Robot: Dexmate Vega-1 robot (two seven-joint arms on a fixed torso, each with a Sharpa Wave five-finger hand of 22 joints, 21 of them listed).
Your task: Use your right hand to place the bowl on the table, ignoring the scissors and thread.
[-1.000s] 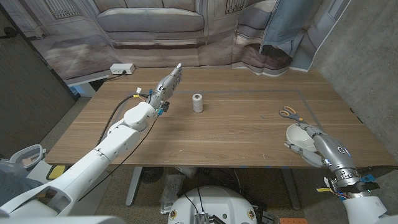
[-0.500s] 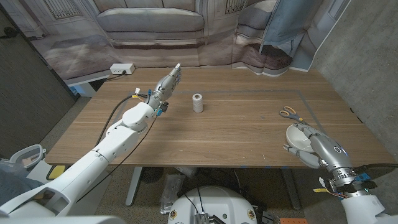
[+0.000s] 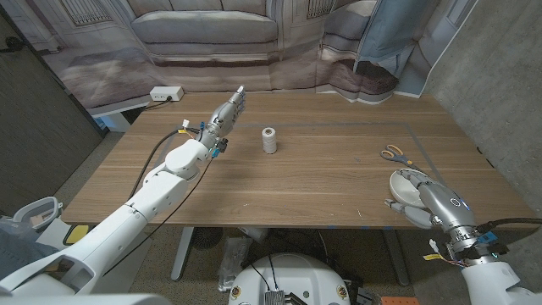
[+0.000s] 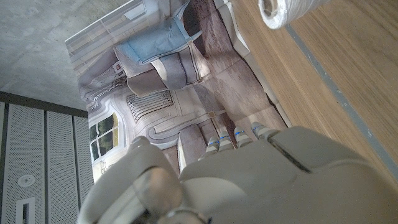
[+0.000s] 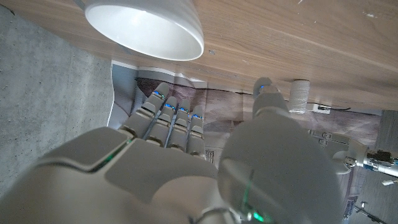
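Head view: the white bowl (image 3: 406, 187) sits on the table (image 3: 322, 182) near its right front edge, the right hand (image 3: 423, 202) just over it with fingers part open; scissors (image 3: 392, 154) and thread (image 3: 269, 140) lie apart. Right wrist view: the bowl (image 5: 146, 28) rests on the wood, clear of the part-open fingers (image 5: 168, 115).

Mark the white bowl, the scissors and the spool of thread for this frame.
White ceramic bowl (image 3: 406, 185), head view, inner wall.
Yellow-handled metal scissors (image 3: 391, 153), head view, handles.
Cream spool of thread (image 3: 269, 140), head view, side of the spool.
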